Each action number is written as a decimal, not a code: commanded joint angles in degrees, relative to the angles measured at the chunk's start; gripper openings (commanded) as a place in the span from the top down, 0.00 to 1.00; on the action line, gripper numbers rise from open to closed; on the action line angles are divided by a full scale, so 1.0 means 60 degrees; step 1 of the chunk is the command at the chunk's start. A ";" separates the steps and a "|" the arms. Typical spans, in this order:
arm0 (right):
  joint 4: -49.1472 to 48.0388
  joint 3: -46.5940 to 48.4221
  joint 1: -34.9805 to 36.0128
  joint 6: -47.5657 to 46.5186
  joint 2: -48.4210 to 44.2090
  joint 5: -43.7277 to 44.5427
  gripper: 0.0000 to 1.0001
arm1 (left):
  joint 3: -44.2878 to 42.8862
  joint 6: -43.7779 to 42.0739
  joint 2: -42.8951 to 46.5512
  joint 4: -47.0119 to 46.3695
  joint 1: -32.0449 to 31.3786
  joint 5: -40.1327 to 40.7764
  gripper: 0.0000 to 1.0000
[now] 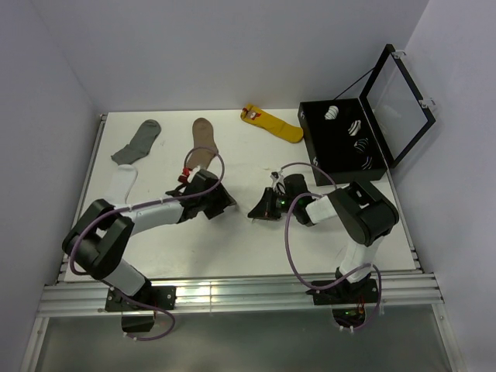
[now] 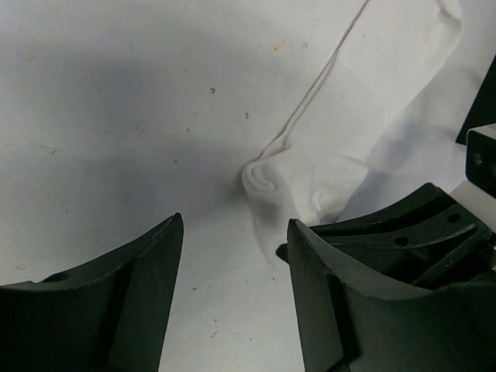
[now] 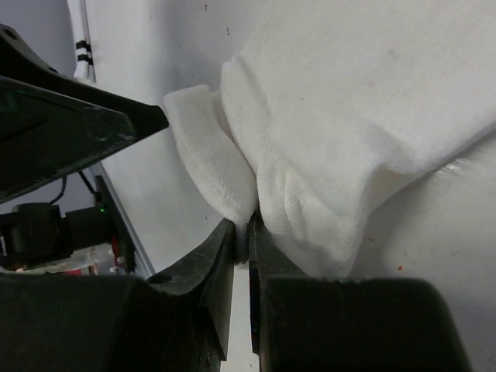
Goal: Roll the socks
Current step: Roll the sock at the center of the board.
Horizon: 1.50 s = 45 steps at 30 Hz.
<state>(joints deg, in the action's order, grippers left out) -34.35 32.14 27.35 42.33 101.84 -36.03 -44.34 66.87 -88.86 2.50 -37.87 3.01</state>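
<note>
A plain white sock (image 2: pixel 364 116) lies spread on the white table, one end curled into a small roll (image 2: pixel 263 178). My right gripper (image 3: pixel 248 230) is shut on a fold of this sock (image 3: pixel 349 116), pinching the fabric between its fingertips. My left gripper (image 2: pixel 235 221) stands open at the rolled end, with part of it between its fingers. In the top view the two grippers face each other mid-table, left (image 1: pixel 225 203) and right (image 1: pixel 262 208). The white sock with two dark stripes (image 1: pixel 122 182) lies flat beside the left arm, its striped cuff (image 3: pixel 80 46) visible far off.
A grey sock (image 1: pixel 138 141), a brown sock (image 1: pixel 203 143) and a yellow sock (image 1: pixel 273 124) lie along the back of the table. A black box (image 1: pixel 318 151) with its lid (image 1: pixel 399 101) raised stands at the back right, rolled socks inside.
</note>
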 commanded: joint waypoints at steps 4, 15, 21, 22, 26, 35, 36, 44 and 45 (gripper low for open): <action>0.0275 0.0195 -0.0384 0.0080 0.0560 -0.0557 1.00 | -0.0476 -0.0203 -0.0672 -0.0622 -0.0148 -0.0296 0.40; 0.0920 0.0546 -0.0428 -0.0243 0.0590 -0.0513 1.00 | -0.0725 -0.0188 -0.1200 -0.0725 -0.0237 -0.0310 0.43; 0.1081 0.0664 -0.0413 -0.0316 0.0634 -0.0484 1.00 | -0.0799 -0.0159 -0.1581 -0.0608 -0.0266 -0.0325 0.52; 0.1110 0.0664 -0.0413 -0.0302 0.0634 -0.0470 1.00 | -0.0828 -0.0159 -0.1640 -0.0564 -0.0266 -0.0340 0.53; 0.1329 0.0766 -0.0413 -0.0462 0.0590 -0.0367 1.00 | -0.1106 -0.0232 -0.1918 -0.0446 -0.0281 -0.0296 0.65; 0.2470 0.0781 -0.0370 -0.1457 -0.0624 0.0451 0.73 | -0.1984 -0.0759 -0.2256 0.0944 -0.0310 0.0070 1.00; 0.2618 0.0781 -0.0341 -0.1734 -0.0858 0.0627 0.70 | -0.2087 -0.0904 -0.2256 0.1221 -0.0310 0.0172 1.00; 0.4390 0.1102 0.0888 -0.3903 -0.3596 0.3863 0.53 | -0.3433 -0.1887 -0.2592 0.2936 -0.0310 0.0524 1.00; 0.4653 0.1161 0.1137 -0.4296 -0.3716 0.4737 0.52 | -0.3537 -0.2047 -0.2665 0.3082 -0.0310 0.0524 1.00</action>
<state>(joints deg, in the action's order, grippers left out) -11.79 36.56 30.92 24.60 82.89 -20.05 -62.30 58.98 -103.83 14.94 -39.68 3.86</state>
